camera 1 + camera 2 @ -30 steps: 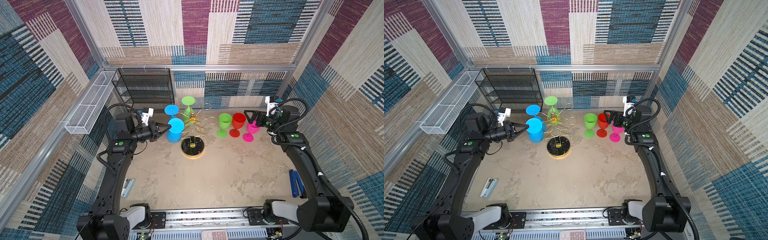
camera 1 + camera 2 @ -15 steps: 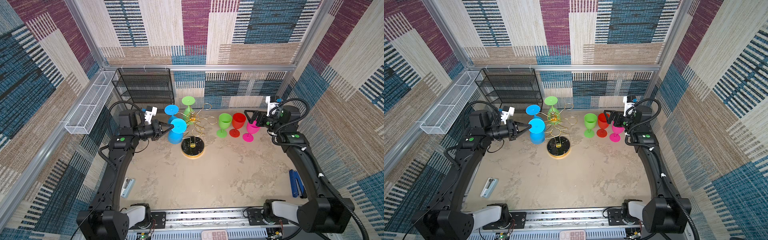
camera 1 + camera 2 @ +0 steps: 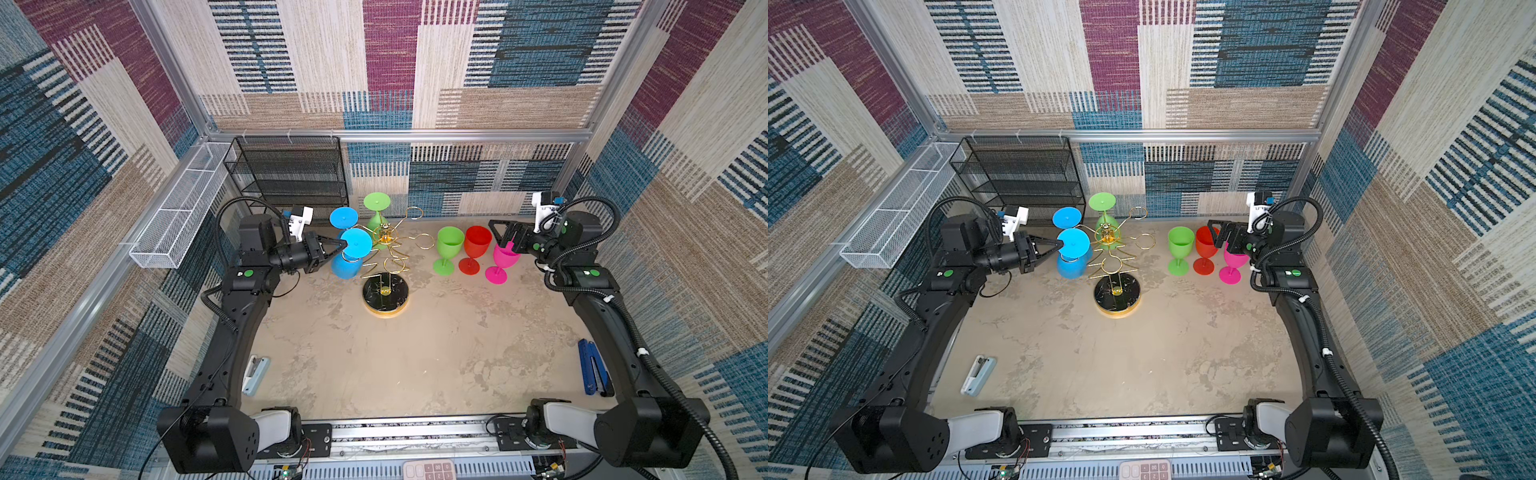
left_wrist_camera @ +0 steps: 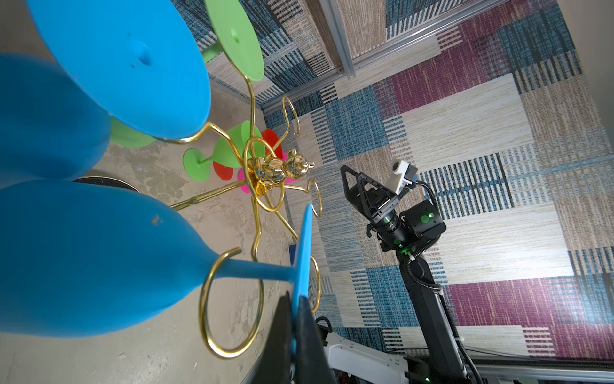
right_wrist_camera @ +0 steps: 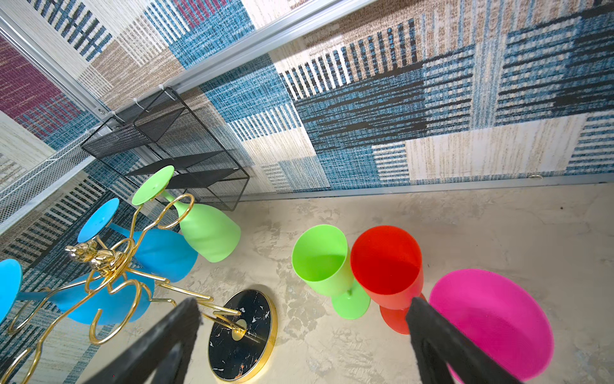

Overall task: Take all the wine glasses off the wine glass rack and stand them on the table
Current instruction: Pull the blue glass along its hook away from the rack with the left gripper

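The rack (image 3: pixel 385 296) stood upright near the middle of the scene, toward the back, on a round black marbled base with a gold rim. A zigzag gold wire stem rose to ring-ended arms spread round a gold finial. The blue glass (image 3: pixel 345 266) hung bowl-down on the rack's left side, its stem through one ring that sat close to the bowl. Its flat round foot (image 3: pixel 1073 244) was tilted, with the edge pinched in the left gripper (image 4: pixel 294 301).
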